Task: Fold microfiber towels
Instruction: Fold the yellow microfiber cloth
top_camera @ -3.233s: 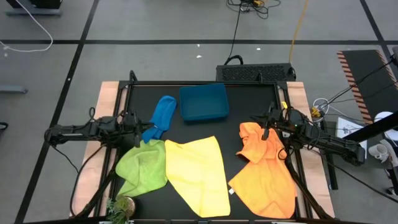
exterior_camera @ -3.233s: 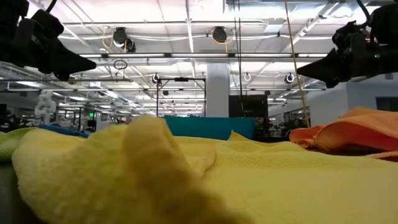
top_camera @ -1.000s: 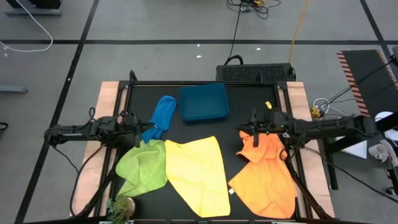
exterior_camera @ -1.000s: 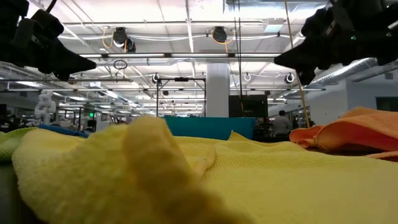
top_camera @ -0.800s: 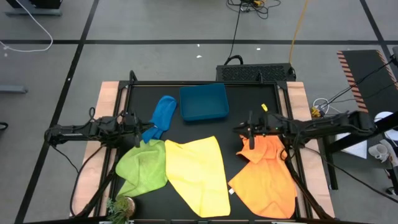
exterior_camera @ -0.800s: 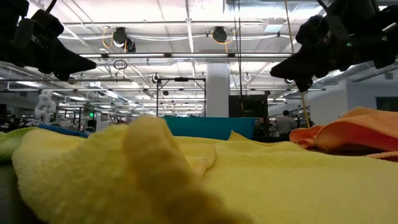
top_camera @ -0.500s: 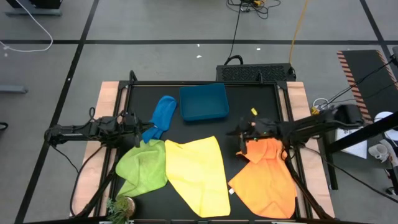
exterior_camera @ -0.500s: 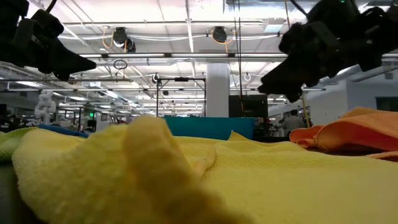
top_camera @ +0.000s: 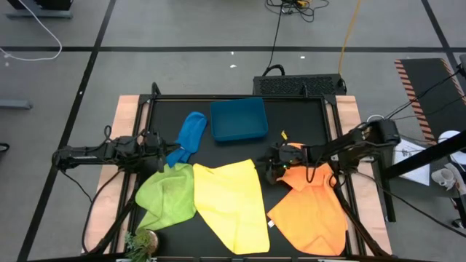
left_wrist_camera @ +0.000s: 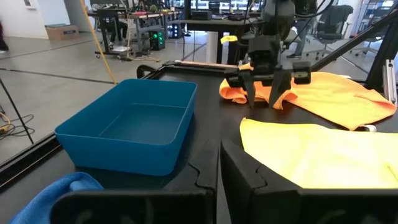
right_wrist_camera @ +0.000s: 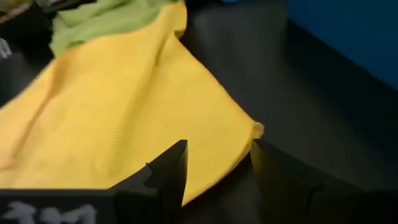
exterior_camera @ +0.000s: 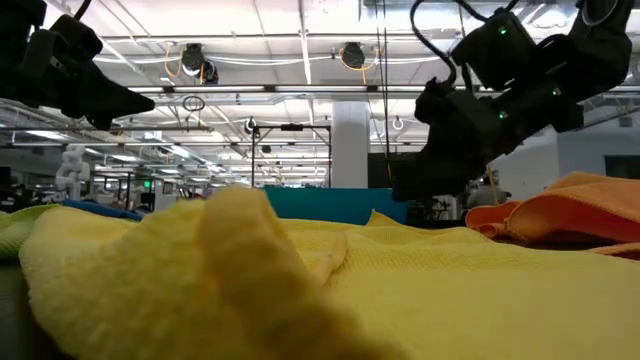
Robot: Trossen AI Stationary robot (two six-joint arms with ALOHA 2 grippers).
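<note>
Four microfiber towels lie on the black table. The yellow towel (top_camera: 229, 200) lies spread out in the middle, and the lime green towel (top_camera: 167, 195) is to its left. The blue towel (top_camera: 191, 133) is bunched at the far left. The orange towel (top_camera: 313, 207) lies rumpled at the right. My right gripper (top_camera: 269, 171) hangs open, fingers pointing down, just above the yellow towel's far right corner (right_wrist_camera: 255, 129), between the yellow and orange towels. My left gripper (top_camera: 162, 148) waits shut above the blue towel's near end, holding nothing.
A teal bin (top_camera: 238, 118) stands at the far middle, close to the right of the blue towel. A small plant (top_camera: 142, 244) sits at the near left corner. Bare black tabletop (top_camera: 295, 127) shows between the bin and the orange towel. Metal rails frame the table.
My right gripper has moved from over the orange towel's far end toward the table's left and downward, tipping its fingers down, and it has opened. It now hangs by the yellow towel's far right corner. The towels lie as before.
</note>
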